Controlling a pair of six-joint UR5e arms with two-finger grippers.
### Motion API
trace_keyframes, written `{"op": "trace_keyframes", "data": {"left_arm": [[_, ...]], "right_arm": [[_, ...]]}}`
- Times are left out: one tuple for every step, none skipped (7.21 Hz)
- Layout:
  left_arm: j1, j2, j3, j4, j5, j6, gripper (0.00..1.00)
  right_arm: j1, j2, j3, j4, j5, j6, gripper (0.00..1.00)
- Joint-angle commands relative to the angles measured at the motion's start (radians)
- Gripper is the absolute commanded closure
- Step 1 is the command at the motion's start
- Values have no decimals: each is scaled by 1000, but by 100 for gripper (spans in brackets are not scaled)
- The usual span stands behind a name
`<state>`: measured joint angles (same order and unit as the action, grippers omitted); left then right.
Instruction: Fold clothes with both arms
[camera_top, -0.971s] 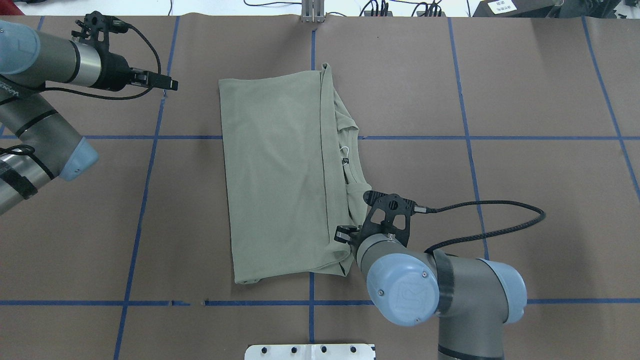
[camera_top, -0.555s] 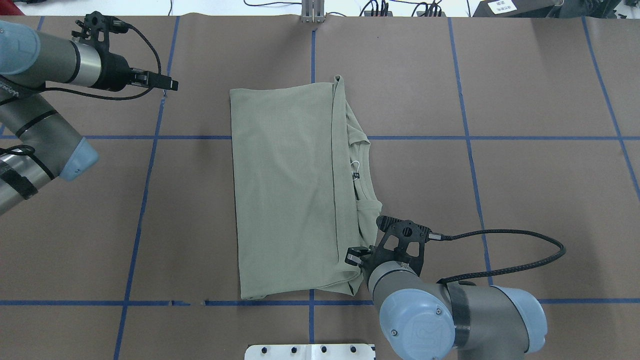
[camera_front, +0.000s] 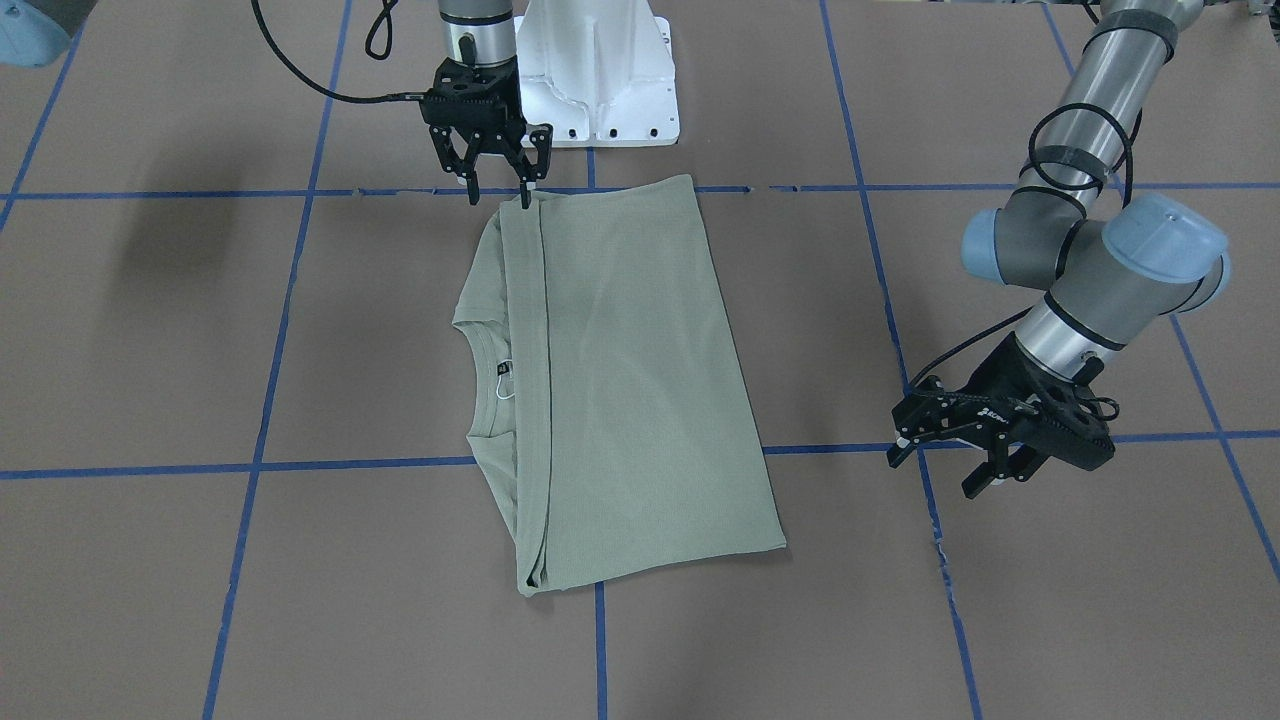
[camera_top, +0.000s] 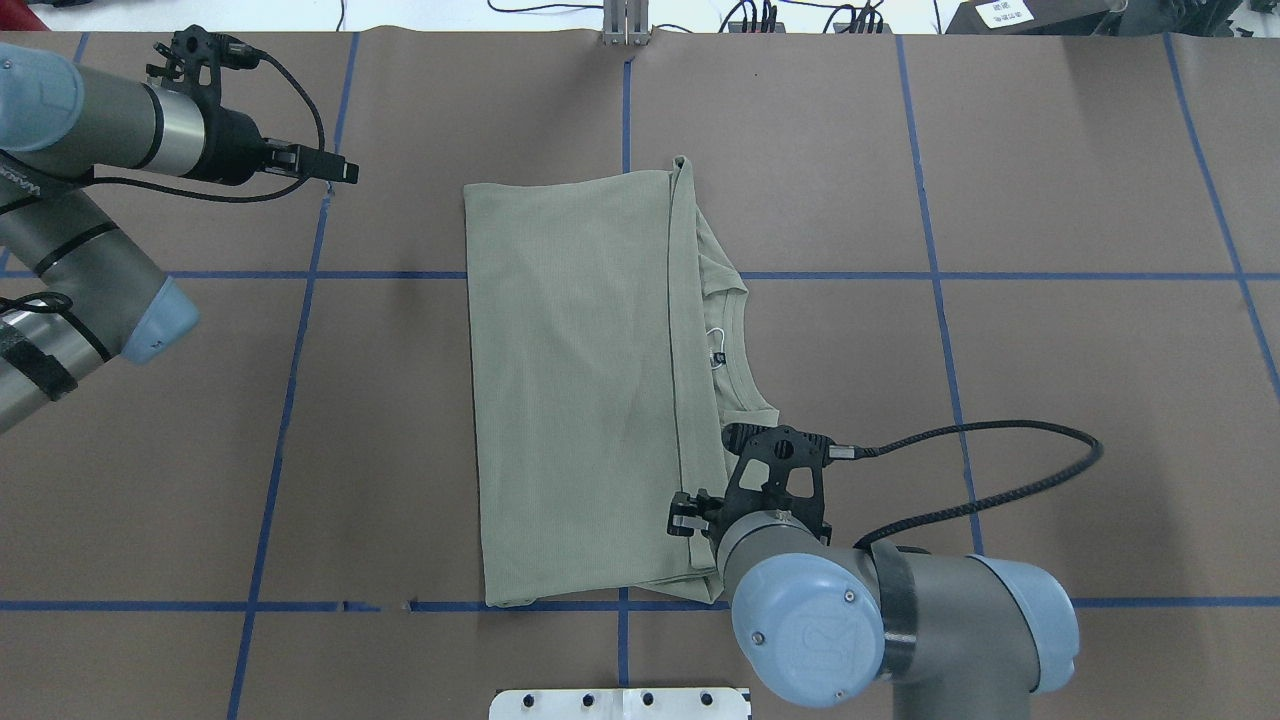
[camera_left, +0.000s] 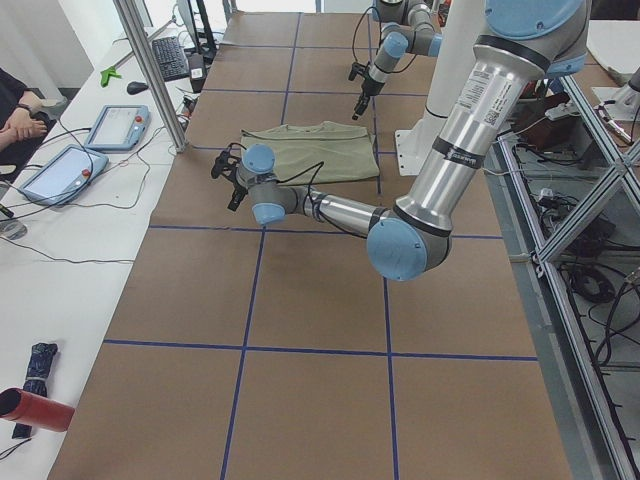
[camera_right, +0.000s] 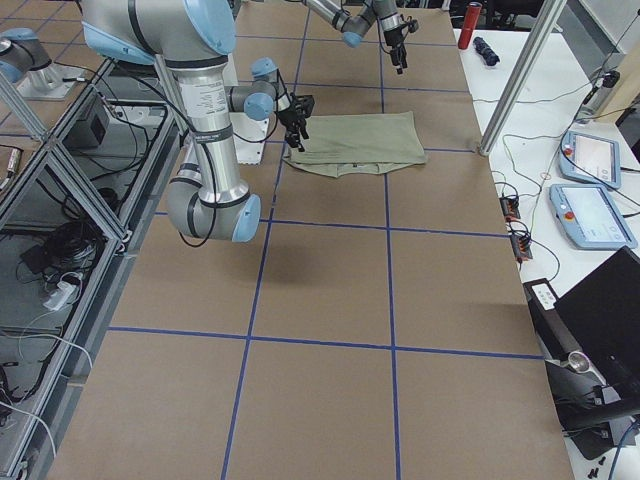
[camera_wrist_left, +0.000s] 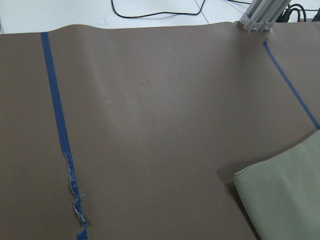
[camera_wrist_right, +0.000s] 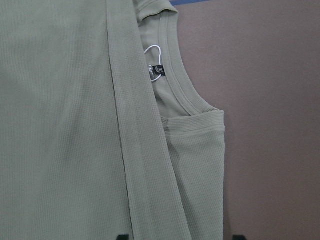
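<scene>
The pale green shirt (camera_top: 580, 380) (camera_front: 630, 380) lies folded flat in a long rectangle at the table's middle. Its neck opening and black label (camera_wrist_right: 156, 70) show along one long side. My right gripper (camera_front: 498, 198) stands open over the shirt's corner nearest the robot's base. One fingertip (camera_front: 527, 200) hovers above the folded edge, and in the right wrist view cloth (camera_wrist_right: 60, 125) lies between the spread fingertips. My left gripper (camera_front: 937, 475) (camera_top: 345, 172) hangs open and holds nothing, off the far corner of the shirt (camera_wrist_left: 285, 200).
Blue tape lines (camera_top: 290, 400) grid the brown table cover, with a frayed patch (camera_wrist_left: 75, 205). The white pedestal (camera_front: 600, 70) stands just behind the right gripper. An aluminium post (camera_top: 626, 22) rises at the far edge. Tablets (camera_left: 115, 125) and a person's hand (camera_left: 20, 120) are at a side bench.
The right gripper dragged the shirt a little to the right and toward the robot's base, then shifted slightly left. The shirt has lain still since. The left arm has not moved.
</scene>
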<state>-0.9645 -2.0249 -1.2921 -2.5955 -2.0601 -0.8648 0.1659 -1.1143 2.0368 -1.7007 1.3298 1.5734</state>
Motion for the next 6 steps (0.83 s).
{"op": "trace_keyframes", "data": {"left_arm": [[4,0,0,0,0,-2,0],[4,0,0,0,0,0,0],[4,0,-1,0,0,0,0],[4,0,-3,-2,0,-2,0],[6,0,-3,0,0,-2,0],[6,0,-1,0,0,0,0]], "right_arm": [[49,74,-67,-73,146,-209,0],[49,147,-110,-187,195,-275,0],[47,187,-165,-238,216,-326,0],[46,188,-191,-238,220,-335,1],[43,188,-214,-238,220,-352,7],[43,203,-242,-238,217,-358,18]]}}
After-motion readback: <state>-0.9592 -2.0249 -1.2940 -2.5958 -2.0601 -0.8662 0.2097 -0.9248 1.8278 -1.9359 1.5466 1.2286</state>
